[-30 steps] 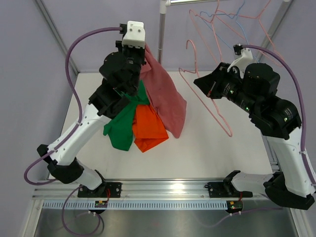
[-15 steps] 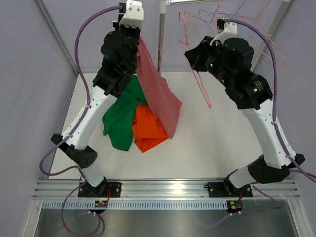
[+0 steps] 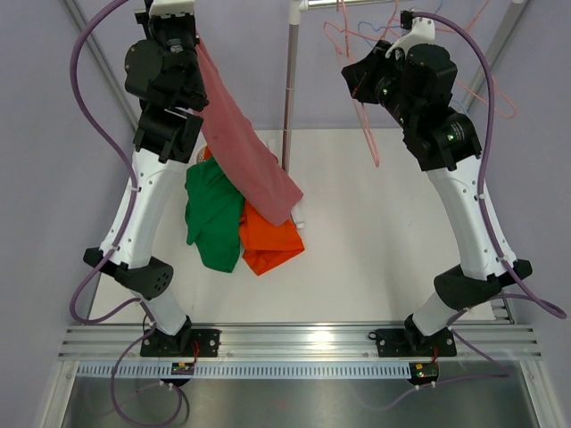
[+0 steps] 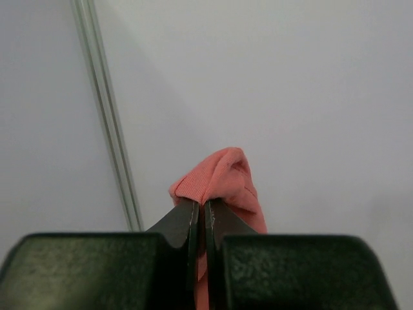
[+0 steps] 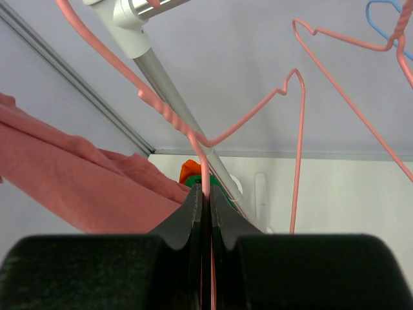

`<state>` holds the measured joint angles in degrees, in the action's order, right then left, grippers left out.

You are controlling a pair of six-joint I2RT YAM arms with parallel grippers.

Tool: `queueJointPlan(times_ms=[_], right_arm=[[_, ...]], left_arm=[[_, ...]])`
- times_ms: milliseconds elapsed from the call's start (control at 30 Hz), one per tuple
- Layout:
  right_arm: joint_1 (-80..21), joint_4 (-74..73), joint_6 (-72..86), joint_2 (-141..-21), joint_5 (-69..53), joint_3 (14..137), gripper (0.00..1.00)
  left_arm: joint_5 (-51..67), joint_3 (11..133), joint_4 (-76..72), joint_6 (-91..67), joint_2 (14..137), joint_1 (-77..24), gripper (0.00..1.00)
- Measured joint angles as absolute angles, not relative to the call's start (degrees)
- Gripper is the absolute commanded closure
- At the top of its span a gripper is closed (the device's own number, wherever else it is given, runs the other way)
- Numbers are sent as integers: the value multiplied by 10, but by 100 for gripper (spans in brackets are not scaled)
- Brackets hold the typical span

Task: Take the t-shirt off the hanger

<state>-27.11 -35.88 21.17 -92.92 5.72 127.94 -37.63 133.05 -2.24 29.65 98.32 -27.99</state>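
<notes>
Looks all but done: no wire left inside the t-shirt [image 3: 245, 156], well apart from the hanger [image 5: 174, 121] on the far side of the pole [image 3: 287, 89]. Left of that pole, high up: left gripper [image 4: 200, 210] clamped on a bunched fold of the cloth. Right of it: right gripper [image 5: 205, 194] pinched tight on the hanger's wire. Hangs slantwise, top end at the fingers, lower end toward the pole's foot, over the green garment [image 3: 212, 214] and orange garment [image 3: 268, 234] (not yet laid down). Remaining, at a guess: lowering and letting go.
</notes>
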Motion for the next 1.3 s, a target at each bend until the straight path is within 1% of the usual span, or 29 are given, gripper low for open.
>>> queueJointPlan(times_ms=[167,300,400,567,1033,1133,1200,1300], right_arm=[[-257,-340,212,-948,43,1287,100],[-247,-336,212,-982,36,1327,100],[-241,-331,212,-996,34,1342,100],[-234,-325,211,-1008,34,1363,100],[-217,-284,211,-1025,21,1383,100],[-213,-279,212,-1034,18,1392,100],[-208,-276,212,-1043,17,1400,100],[-201,-273,212,-1055,13,1403,100]], left_arm=[[-366,1308,-50,293,980,-267,100],[-360,1223,-78,278,969,-251,100],[-360,1180,-87,268,985,-242,100],[-361,1072,-94,234,1006,-235,100],[-365,791,-49,-27,1001,-242,100],[-396,722,-44,-52,973,-273,100],[-432,678,-43,-59,947,-327,100],[-446,630,-43,-78,911,-404,100]])
